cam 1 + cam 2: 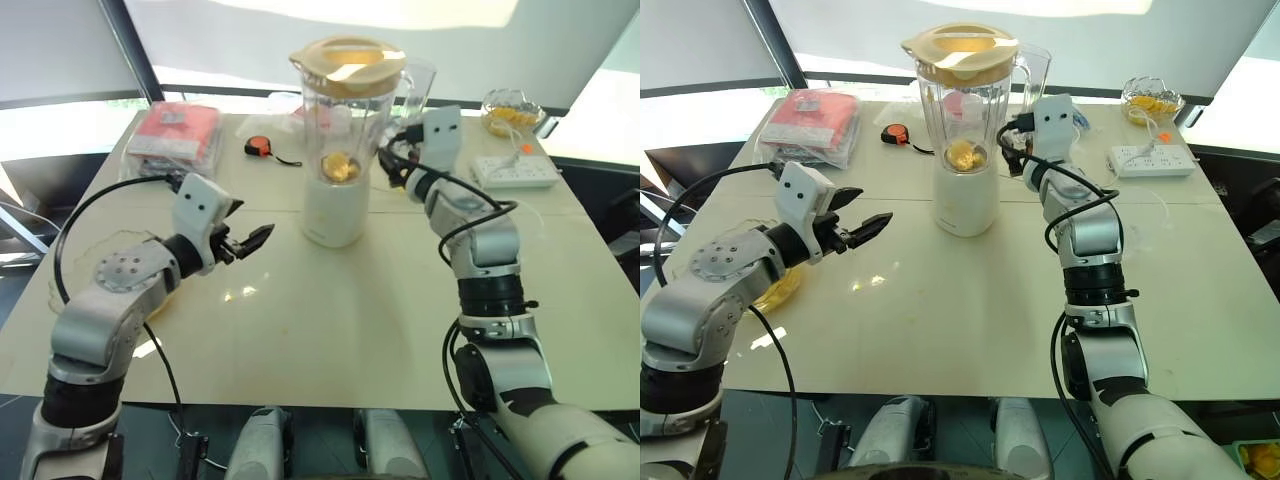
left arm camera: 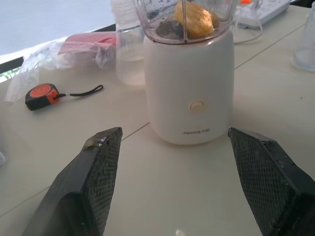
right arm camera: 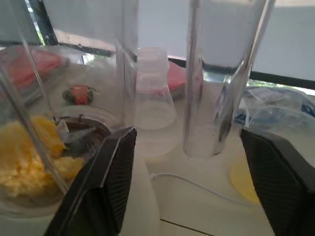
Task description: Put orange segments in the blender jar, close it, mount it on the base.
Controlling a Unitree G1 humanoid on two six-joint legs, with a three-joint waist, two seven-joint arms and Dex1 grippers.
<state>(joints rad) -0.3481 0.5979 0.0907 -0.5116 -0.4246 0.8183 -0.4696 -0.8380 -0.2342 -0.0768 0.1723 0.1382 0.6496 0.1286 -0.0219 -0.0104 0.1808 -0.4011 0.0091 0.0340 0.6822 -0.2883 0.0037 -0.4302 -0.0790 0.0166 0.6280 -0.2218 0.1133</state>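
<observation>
Head views show you the blender jar [image 1: 345, 115], lidded, seated on the base [image 1: 336, 208] mid-table, both grippers empty beside it. Left wrist view adds orange segments [image 2: 196, 19] at the jar's bottom, left gripper [image 2: 189, 147] fingers apart. Right wrist view shows the right gripper [image 3: 197, 147] spread wide at the jar's handle [image 3: 216, 83].

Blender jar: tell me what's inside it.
Orange segments lie at the bottom of the blender jar, around the blade. The beige lid covers the top; the pieces hide most of the blade.
</observation>
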